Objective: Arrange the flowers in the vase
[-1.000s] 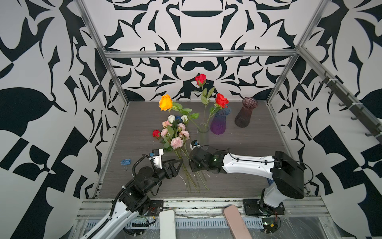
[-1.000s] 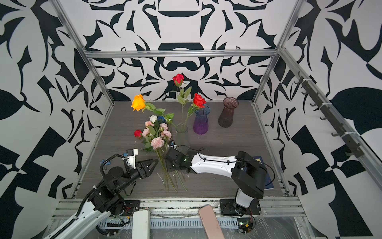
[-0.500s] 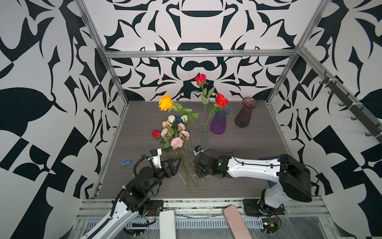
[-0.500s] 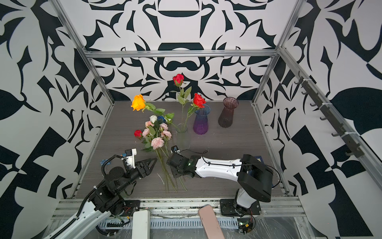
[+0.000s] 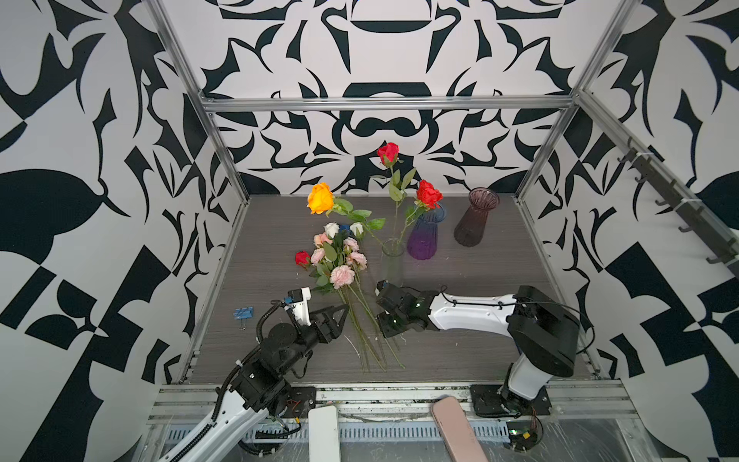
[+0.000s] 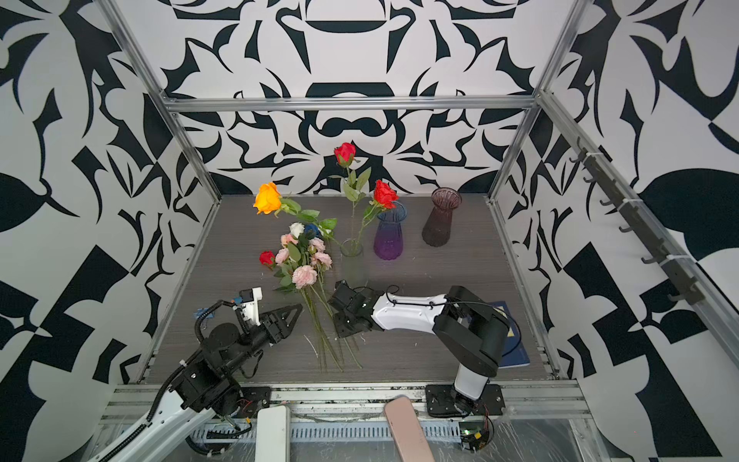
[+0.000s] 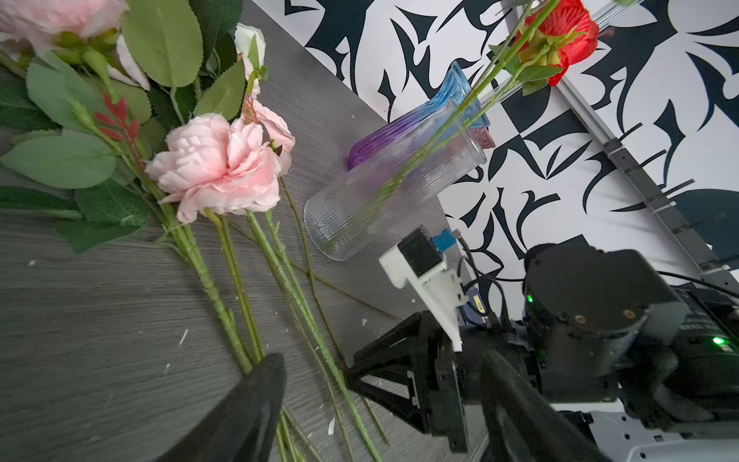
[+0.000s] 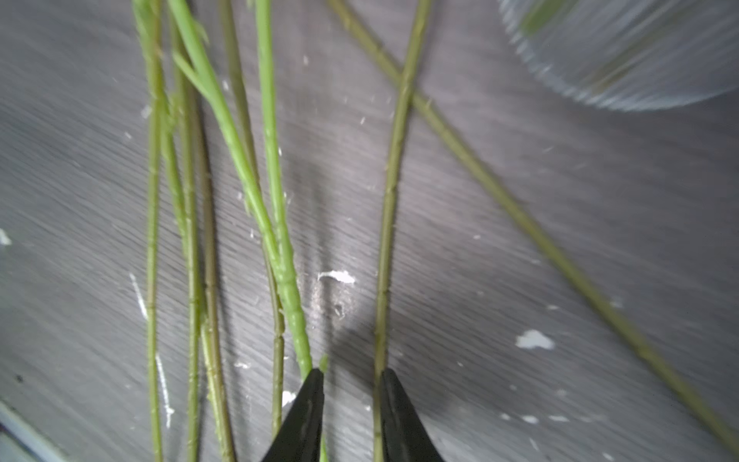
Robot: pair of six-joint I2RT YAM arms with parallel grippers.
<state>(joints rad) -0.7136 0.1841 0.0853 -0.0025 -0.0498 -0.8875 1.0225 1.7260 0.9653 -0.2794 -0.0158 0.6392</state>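
Grey wood-grain table inside a black-and-white patterned booth carries the flowers as a loose bunch, blooms at the far end, stems fanning back between the two arms. The right gripper is down among those stems, fingers nearly together with a narrow gap. One thin stem runs lengthwise straight out from that gap along one finger's inner face, so the closing direction crosses its long axis; it looks not yet pinched. The left gripper, just across the bunch, gapes wide and holds nothing. The clear vase, holding three roses, stands near, beyond the right gripper, which looks better placed to lift.
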